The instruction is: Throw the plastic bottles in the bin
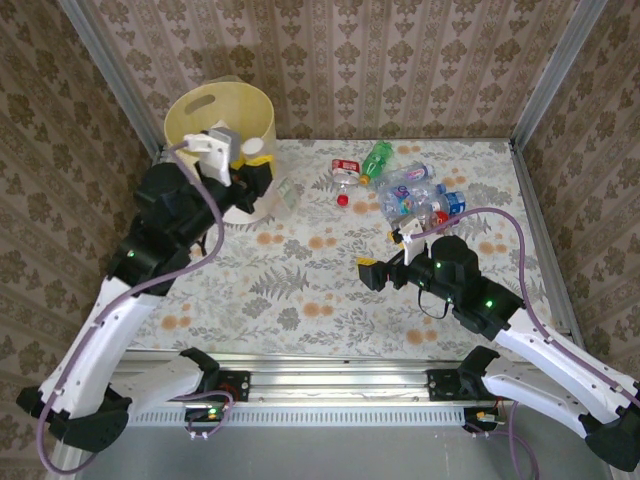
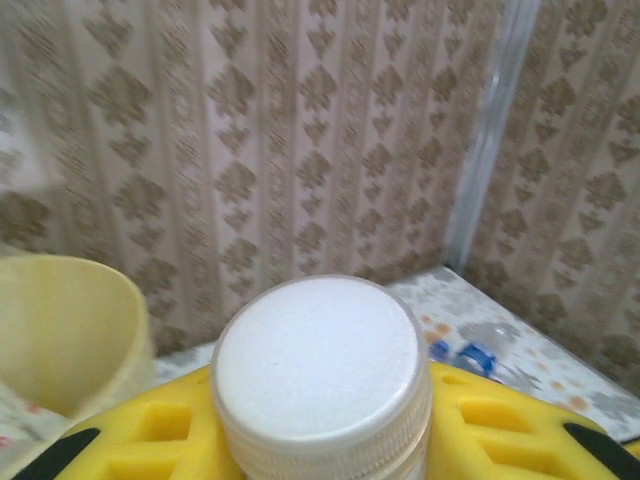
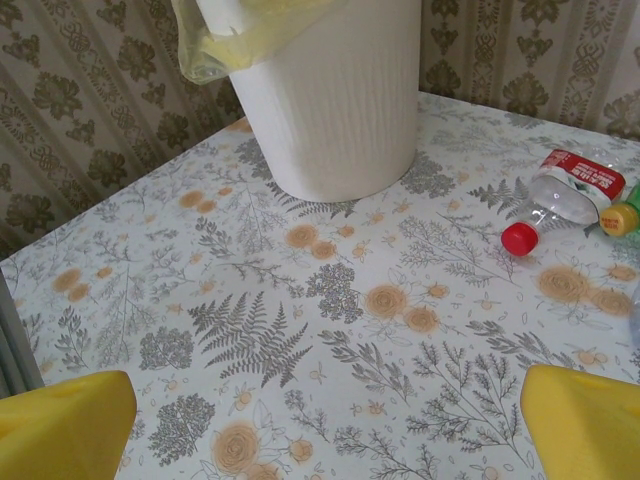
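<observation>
The bin (image 1: 220, 112), a pale yellow bucket, stands at the table's far left corner. Beside its right rim, my left gripper (image 1: 256, 172) is shut on a plastic bottle; the bottle's white cap (image 2: 318, 365) stands up between the yellow fingers (image 2: 500, 420). The bin's rim (image 2: 60, 330) lies just left of that cap. Several plastic bottles (image 1: 410, 190) lie in a heap at the far right. My right gripper (image 1: 388, 255) hovers open over the table's middle, its yellow fingertips (image 3: 60, 425) wide apart with nothing between them. A red-capped bottle (image 3: 560, 200) lies ahead of it.
Patterned walls and metal posts (image 1: 545, 70) close in the table (image 1: 300, 290) on three sides. A green bottle with a yellow cap (image 3: 625, 215) lies at the right edge of the right wrist view. The bin's white outer wall (image 3: 330, 100) rises beyond the right gripper.
</observation>
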{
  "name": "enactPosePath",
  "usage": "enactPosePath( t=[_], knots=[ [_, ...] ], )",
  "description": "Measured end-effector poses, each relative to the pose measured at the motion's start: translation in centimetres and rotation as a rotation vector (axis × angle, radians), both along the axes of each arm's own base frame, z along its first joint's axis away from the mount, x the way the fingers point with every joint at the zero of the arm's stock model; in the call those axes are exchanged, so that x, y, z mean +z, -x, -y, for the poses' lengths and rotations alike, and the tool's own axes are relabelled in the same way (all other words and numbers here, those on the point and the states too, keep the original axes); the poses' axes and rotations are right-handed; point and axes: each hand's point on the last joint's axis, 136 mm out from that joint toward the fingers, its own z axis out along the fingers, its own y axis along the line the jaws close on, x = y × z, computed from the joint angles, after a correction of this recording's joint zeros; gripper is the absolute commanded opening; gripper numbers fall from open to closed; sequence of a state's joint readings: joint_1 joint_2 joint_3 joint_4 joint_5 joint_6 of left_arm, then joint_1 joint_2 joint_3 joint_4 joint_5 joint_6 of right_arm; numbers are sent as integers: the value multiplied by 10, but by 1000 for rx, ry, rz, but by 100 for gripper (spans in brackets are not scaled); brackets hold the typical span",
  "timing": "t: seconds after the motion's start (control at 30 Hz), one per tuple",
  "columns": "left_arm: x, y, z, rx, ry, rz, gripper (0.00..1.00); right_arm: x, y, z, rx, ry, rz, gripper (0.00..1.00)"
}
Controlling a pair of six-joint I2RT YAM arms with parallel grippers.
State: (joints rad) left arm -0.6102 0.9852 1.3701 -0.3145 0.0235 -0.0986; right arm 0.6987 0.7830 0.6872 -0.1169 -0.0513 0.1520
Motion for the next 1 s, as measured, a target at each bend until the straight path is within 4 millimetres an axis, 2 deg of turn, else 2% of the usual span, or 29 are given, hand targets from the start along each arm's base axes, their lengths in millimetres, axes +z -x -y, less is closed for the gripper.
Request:
enactPosePath(
  t=[0.17, 0.4, 0.7, 1.0],
  knots=[
    [32, 12, -29, 86, -29, 157, 21, -2, 0, 0, 0, 5, -6, 100],
    [74, 25, -46, 161, -43, 404, 21, -6, 1, 1, 0, 17, -19, 100],
    [94, 11, -58, 283, -78, 597, 19, -10, 2, 3, -4, 30, -32, 100],
    [103, -13, -87, 421, -65, 667, 18, -11, 1, 4, -10, 36, -30, 100]
  ],
)
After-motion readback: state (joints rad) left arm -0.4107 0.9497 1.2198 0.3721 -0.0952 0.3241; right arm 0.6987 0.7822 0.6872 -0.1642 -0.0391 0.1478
